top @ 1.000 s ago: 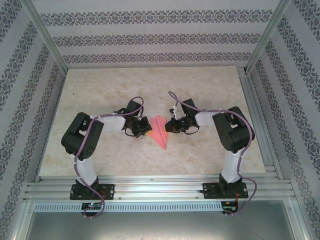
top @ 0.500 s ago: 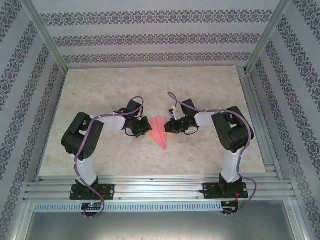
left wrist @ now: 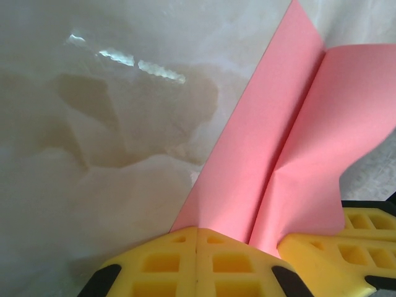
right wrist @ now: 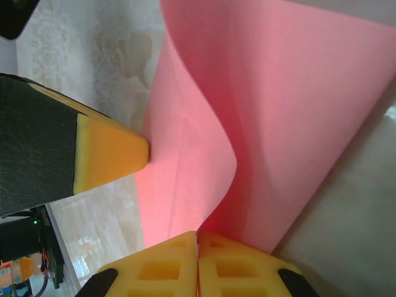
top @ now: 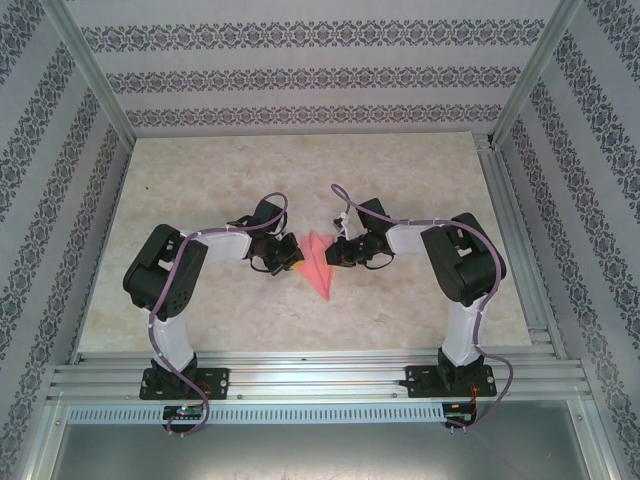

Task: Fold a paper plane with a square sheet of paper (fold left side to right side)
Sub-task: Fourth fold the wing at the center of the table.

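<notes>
Pink paper plane (top: 321, 266) was seen lying mid-table (top: 400, 180), nose pointed toward the arm bases, between the two grippers. Left gripper (top: 293, 256) was closed tight, yellow fingertips set against the plane's left side. Right gripper (top: 337, 252) was also closed, tips touching the right flap, which was curled up off the table. Whether paper was pinched in either could not be told. Both tips were near each other across the centre crease.

pink paper plane (top: 319, 262), centre-creased, tip nearward
</notes>
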`<state>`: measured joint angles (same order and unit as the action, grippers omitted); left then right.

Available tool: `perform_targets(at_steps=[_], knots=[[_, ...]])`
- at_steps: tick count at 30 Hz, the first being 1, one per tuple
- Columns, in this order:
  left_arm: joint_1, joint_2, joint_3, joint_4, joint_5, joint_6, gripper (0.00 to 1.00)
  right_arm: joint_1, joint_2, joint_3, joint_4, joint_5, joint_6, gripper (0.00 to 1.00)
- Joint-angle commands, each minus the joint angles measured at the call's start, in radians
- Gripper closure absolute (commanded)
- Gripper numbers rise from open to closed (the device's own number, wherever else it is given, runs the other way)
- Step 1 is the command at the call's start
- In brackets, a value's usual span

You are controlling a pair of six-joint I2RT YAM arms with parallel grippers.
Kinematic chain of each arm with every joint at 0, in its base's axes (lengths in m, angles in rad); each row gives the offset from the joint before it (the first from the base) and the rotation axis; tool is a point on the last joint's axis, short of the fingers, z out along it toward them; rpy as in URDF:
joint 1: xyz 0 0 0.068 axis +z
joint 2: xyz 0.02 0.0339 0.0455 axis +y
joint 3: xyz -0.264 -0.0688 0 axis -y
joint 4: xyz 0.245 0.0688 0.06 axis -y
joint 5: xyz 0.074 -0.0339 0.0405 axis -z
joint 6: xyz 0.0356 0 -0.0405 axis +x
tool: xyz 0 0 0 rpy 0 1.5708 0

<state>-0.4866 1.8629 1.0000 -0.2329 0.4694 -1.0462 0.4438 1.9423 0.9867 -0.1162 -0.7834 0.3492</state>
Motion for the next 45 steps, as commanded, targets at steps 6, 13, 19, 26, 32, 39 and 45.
perform_targets(at_steps=[6,13,19,26,32,39,45], knots=[[0.010,0.063,-0.021,-0.102,-0.103,0.024,1.00,0.013,0.037,0.001,-0.005,0.021,-0.012,0.92],[0.012,0.013,0.003,-0.125,-0.102,0.054,0.97,0.013,0.070,0.005,-0.066,0.059,-0.023,0.92],[0.014,-0.088,0.079,-0.213,-0.123,0.131,0.74,0.013,0.075,0.001,-0.092,0.079,-0.034,0.91],[0.005,-0.112,0.147,-0.200,-0.034,0.144,0.79,0.016,0.066,-0.002,-0.091,0.073,-0.036,0.91],[-0.007,-0.038,0.119,-0.166,-0.025,0.139,0.95,0.022,0.061,0.008,-0.086,0.067,-0.028,0.91],[-0.034,0.055,0.118,-0.149,-0.010,0.147,1.00,0.029,0.043,0.022,-0.086,0.058,-0.015,0.91],[-0.037,0.061,0.100,-0.163,-0.029,0.157,1.00,0.038,0.003,0.038,-0.097,0.047,-0.004,0.91]])
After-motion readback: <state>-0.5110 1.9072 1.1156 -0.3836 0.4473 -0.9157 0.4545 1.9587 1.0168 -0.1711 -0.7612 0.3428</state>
